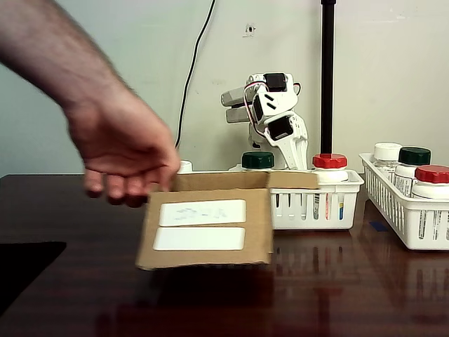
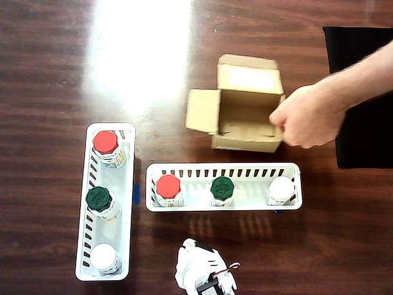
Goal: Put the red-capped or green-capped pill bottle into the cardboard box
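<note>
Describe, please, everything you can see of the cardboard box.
The cardboard box is small, brown and plain, standing on the dark wooden table beyond the long white basket in the overhead view. Its top flaps are open and the inside looks empty. Its front carries two white rectangular labels, the upper one with faint writing that I cannot read. It appears tilted in the fixed view. A person's hand is at its edge, apparently holding a flap.

The white arm (image 1: 270,116) sits folded upright; a person's hand (image 2: 307,117) reaches in, fingers curled.
</note>
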